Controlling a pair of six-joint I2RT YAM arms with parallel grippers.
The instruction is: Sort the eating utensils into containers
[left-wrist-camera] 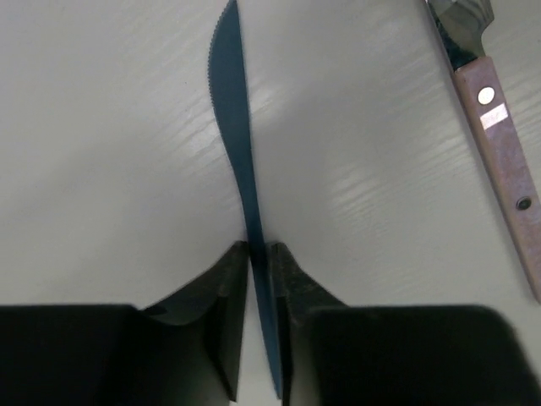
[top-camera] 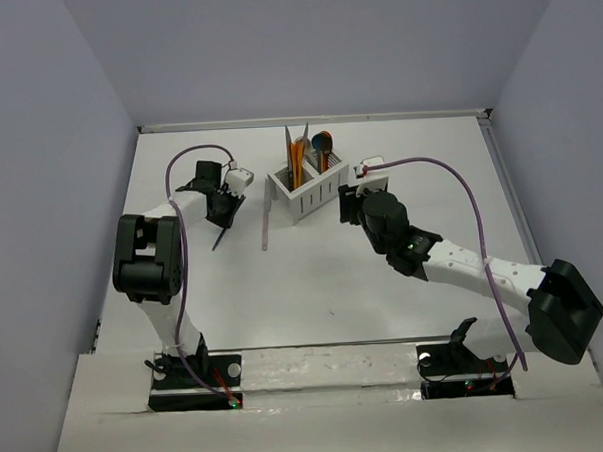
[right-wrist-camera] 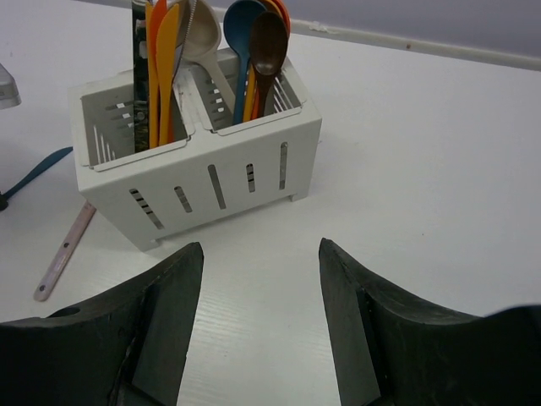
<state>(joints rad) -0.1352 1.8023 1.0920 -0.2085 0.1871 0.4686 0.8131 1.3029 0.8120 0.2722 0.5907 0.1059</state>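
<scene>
My left gripper [top-camera: 222, 207] [left-wrist-camera: 258, 249] is shut on a slim teal knife [left-wrist-camera: 234, 127], which shows dark in the top view [top-camera: 220, 237], left of the caddy. The white two-compartment caddy [top-camera: 311, 202] [right-wrist-camera: 232, 161] stands at the table's middle back. Its left compartment holds orange, black and silvery utensils [right-wrist-camera: 161, 68]; its right holds beige, blue, brown and orange spoons [right-wrist-camera: 254, 51]. A pinkish-brown-handled utensil [top-camera: 267, 228] [left-wrist-camera: 500, 161] [right-wrist-camera: 63, 254] lies flat between the knife and the caddy. My right gripper [top-camera: 349, 204] [right-wrist-camera: 260, 249] is open and empty, just in front of the caddy's right side.
White table with a raised rim along the back [top-camera: 317, 119] and purple walls on the sides. The teal knife's tip also shows at the left edge of the right wrist view [right-wrist-camera: 38, 173]. The right arm's purple cable [top-camera: 449, 174] arcs over the table's right part.
</scene>
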